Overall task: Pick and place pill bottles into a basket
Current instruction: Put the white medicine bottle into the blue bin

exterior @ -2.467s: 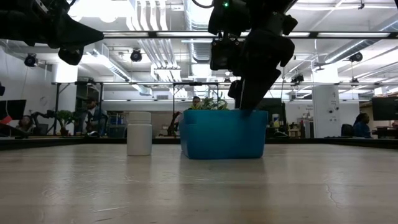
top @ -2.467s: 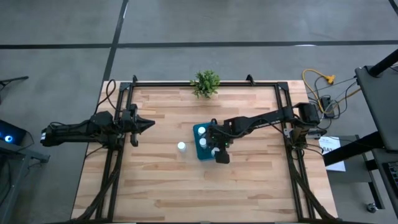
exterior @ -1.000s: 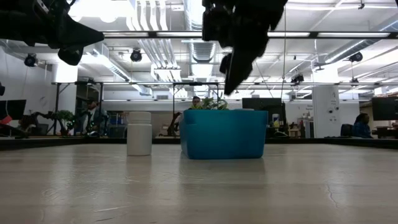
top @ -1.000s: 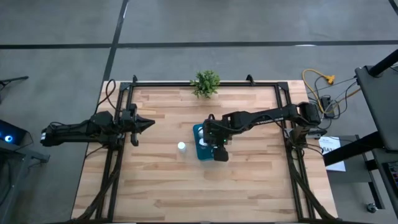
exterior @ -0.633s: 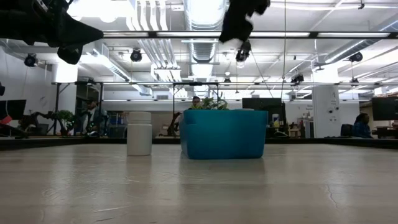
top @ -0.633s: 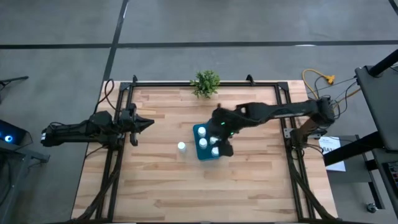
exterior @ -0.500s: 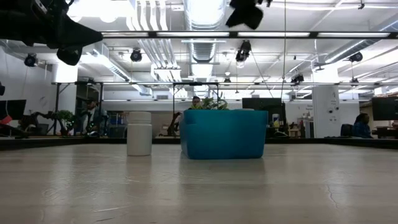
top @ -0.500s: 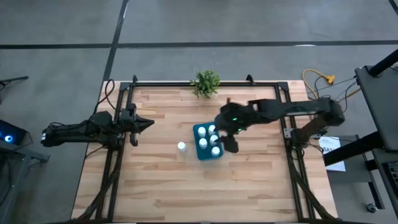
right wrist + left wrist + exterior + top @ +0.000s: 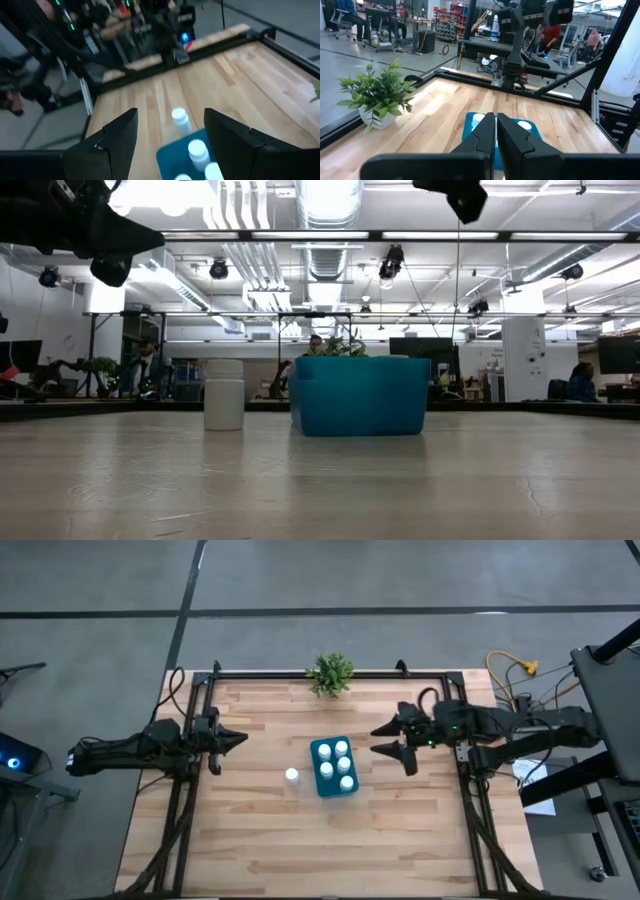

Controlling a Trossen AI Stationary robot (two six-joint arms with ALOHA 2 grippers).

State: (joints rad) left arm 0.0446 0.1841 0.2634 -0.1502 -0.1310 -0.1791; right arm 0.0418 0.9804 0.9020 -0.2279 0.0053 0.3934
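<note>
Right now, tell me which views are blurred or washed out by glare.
Right wrist view: smeared, the loose pill bottle and background soft. Low view: ceiling lights flare white above the basket. High and left wrist views: evenly lit, with crisp detail on the plant.

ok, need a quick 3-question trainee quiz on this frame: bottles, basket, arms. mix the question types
1. How many pill bottles show inside the basket in the high view?
2. True or false: a pill bottle stands on the table outside the basket, on the side nearer the left gripper.
3. Which describes the right gripper? A) shut on a bottle B) fingers open, holding nothing, off to the side of the basket C) reaching into the basket

Key: 1) five 2) true 3) B
</note>
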